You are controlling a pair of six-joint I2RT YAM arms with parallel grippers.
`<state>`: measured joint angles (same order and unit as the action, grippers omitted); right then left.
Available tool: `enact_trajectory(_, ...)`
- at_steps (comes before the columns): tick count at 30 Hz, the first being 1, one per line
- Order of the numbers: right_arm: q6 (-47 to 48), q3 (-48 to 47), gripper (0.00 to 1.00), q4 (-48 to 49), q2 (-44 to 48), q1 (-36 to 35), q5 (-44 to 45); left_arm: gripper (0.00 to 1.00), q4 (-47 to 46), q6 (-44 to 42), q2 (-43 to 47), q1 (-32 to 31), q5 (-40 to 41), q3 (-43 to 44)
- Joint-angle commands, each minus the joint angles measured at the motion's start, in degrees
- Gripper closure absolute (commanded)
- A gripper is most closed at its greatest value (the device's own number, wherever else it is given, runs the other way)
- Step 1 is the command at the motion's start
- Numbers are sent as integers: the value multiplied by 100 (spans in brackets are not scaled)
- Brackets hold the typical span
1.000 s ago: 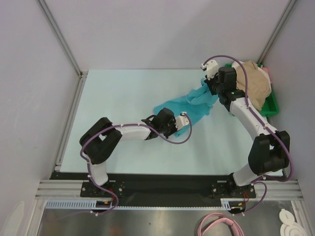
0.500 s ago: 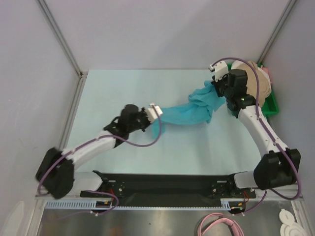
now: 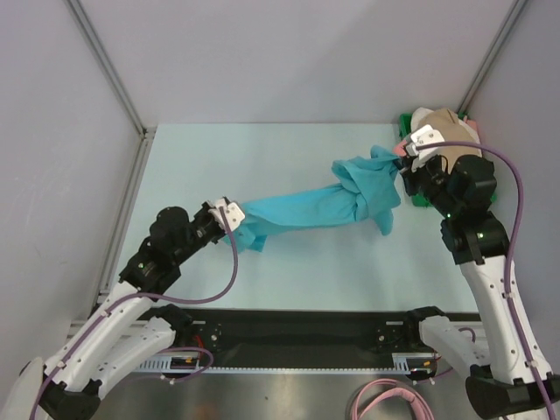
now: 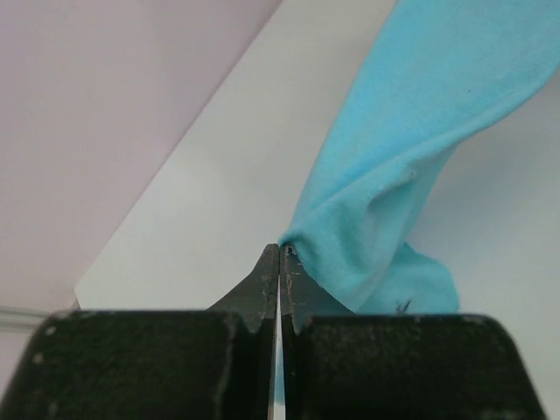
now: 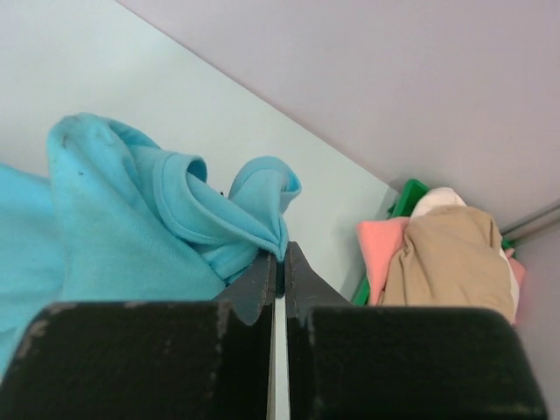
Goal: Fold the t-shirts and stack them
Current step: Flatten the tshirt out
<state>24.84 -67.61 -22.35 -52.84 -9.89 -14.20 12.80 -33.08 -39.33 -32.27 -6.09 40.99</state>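
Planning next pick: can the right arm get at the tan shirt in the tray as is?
Probably not yet: right gripper is shut on the teal shirt, stretched to the left gripper. The tan shirt lies uncovered close by.

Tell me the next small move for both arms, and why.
Probably draw the grippers slightly farther apart. The left gripper and right gripper are each shut on an end of the teal t-shirt, which stretches roped between them and bunched near the right one, so it cannot yet lie flat for folding.
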Motion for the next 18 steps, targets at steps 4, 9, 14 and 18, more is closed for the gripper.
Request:
enact_trajectory(4,-181,433,100,-183,179,-4,-426,100,251,-365,-179,89,414,50)
enact_trajectory(9,-137,1083,100,625,-1042,136,-172,100,-1556,-489,-1643,607,688,-601)
enact_trajectory(14,-471,1050,100,1452,-2219,418,-40,99,-2560,-304,-3761,1424,405,171)
enact_trajectory(18,-506,716,100,1295,-2809,339,-48,39,-3308,-138,-4381,1425,1100,515)
